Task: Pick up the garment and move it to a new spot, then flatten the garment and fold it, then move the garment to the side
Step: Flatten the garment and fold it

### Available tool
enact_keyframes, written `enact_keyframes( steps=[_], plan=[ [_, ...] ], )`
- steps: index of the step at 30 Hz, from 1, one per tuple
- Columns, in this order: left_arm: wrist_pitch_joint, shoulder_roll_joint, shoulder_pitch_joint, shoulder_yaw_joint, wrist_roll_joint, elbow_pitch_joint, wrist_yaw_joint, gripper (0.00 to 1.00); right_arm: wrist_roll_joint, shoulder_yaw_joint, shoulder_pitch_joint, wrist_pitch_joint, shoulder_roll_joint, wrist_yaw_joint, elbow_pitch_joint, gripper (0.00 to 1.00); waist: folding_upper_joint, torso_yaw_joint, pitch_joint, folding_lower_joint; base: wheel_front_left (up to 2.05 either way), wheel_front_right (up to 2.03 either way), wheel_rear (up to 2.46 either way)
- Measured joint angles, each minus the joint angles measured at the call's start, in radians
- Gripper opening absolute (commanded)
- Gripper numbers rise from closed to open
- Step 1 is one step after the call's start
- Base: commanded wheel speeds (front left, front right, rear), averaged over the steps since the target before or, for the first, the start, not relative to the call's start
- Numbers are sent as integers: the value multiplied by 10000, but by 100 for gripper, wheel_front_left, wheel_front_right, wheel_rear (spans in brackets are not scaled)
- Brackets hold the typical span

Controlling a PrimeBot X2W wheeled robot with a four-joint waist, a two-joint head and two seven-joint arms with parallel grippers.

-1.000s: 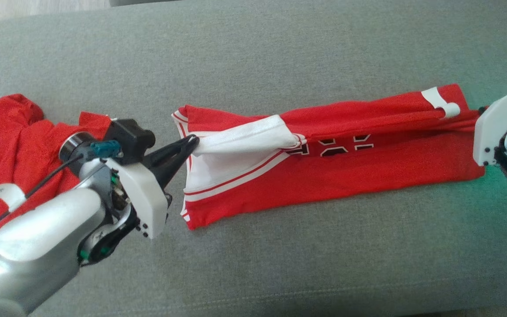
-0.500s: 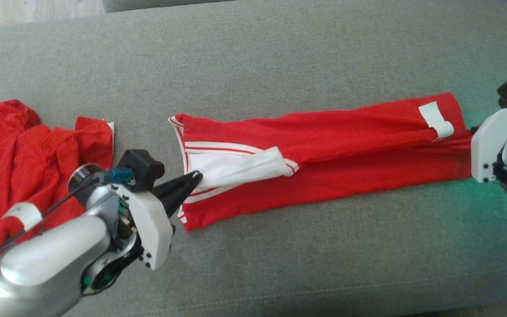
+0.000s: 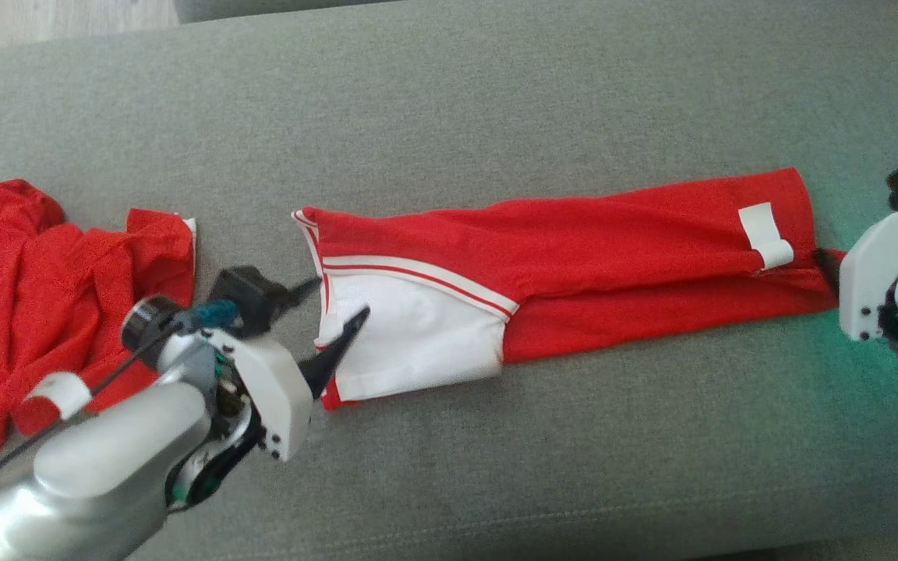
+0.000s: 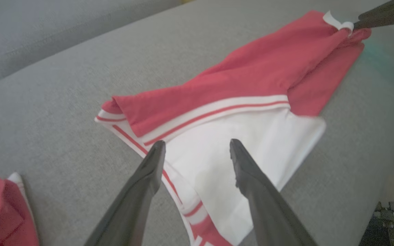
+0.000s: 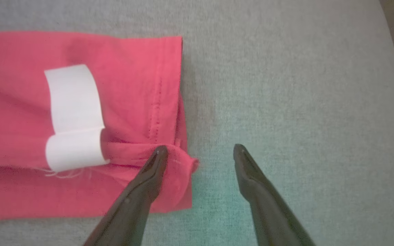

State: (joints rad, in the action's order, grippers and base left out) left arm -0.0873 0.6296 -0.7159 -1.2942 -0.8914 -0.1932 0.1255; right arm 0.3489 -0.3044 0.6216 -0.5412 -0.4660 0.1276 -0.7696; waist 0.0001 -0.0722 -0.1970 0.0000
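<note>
The garment (image 3: pixel 574 249) lay folded lengthwise on the grey sofa (image 3: pixel 496 101), the left gripper (image 4: pixel 197 147) open over its white end, the right gripper (image 5: pixel 200 148) open at its red end.

Wide grey fabric cushion (image 3: pixel 496 117) spreads under the whole scene, a seam running along its near edge. Pale wood floor (image 3: pixel 44 19) peeks in at the far left corner, and a greenish glow (image 3: pixel 831 358) tints the fabric on the right.
</note>
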Motion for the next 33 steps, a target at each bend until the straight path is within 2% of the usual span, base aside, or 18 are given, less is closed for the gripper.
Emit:
enact_keyframes(
  steps=[5,11,13,14,20,22,25,29,33],
  plan=[
    [-844,-173,84,744,-330,-351,420,100,-368,731,-10,345,111,0,623,100,0,43,153,0,0,0,0],
    [-1588,-451,643,2433,-917,-470,1166,100,-777,1597,-205,1994,485,0,1814,100,0,187,457,0,0,0,0],
    [-1616,-606,926,3369,-1030,-349,1321,100,-775,1720,-488,2552,796,0,2171,100,0,250,564,0,0,0,0],
    [-1620,-848,1360,4629,-876,8,1388,100,-771,1875,-848,3196,1087,0,2506,100,0,319,653,0,0,0,0],
    [-1641,-1902,3174,7808,993,880,1390,100,-888,2272,-1722,5384,1756,0,3214,100,0,482,933,0,0,0,0],
    [-1687,-2387,3909,8604,1488,997,1331,100,-1120,2326,-1976,6021,2033,0,3313,100,0,505,1012,0,0,0,0],
    [-1687,-3039,4870,9660,2454,1168,995,100,-1492,2568,-2407,6807,2429,0,3346,100,0,543,1102,0,0,0,0],
    [-1691,-3879,5632,10845,3768,1450,391,100,-2136,2777,-2864,7311,2943,0,3204,100,0,579,1201,0,0,0,0],
    [-1693,-4729,6252,11555,4880,1609,-313,100,-2491,2920,-3212,7505,3375,0,2886,100,0,615,1257,0,0,0,0]
  ],
)
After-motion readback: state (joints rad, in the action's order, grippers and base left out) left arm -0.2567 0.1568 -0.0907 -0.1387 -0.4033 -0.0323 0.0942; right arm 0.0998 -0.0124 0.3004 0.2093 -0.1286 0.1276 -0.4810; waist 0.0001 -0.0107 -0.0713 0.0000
